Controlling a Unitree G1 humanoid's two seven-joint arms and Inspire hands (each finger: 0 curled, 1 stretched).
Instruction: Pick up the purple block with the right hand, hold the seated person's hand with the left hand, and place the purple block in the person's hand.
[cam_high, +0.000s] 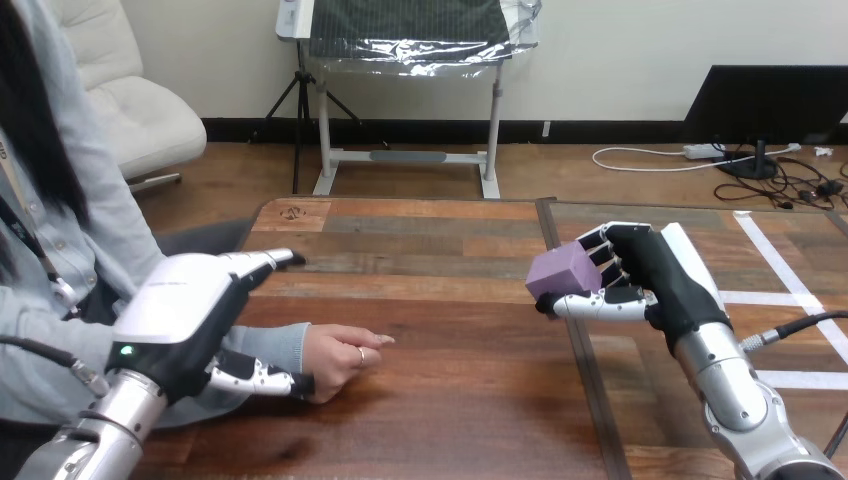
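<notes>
My right hand (650, 270) is shut on the purple block (562, 271), with fingers behind it and the thumb under it, lifted a little above the wooden table (440, 300) right of centre. The person's hand (340, 360) rests on the table at the lower left, loosely curled, palm down. My left hand (185, 305) is beside the person's wrist: its fingers (275, 260) stretch out straight above the sleeve, and its thumb (262, 380) lies along the near side of the wrist, touching or almost touching it. I see no finger curled round the wrist.
A dark seam (565, 330) runs front to back through the table just under the block. White tape lines (790, 290) cross the table's right part. The person's torso and arm take up the left edge.
</notes>
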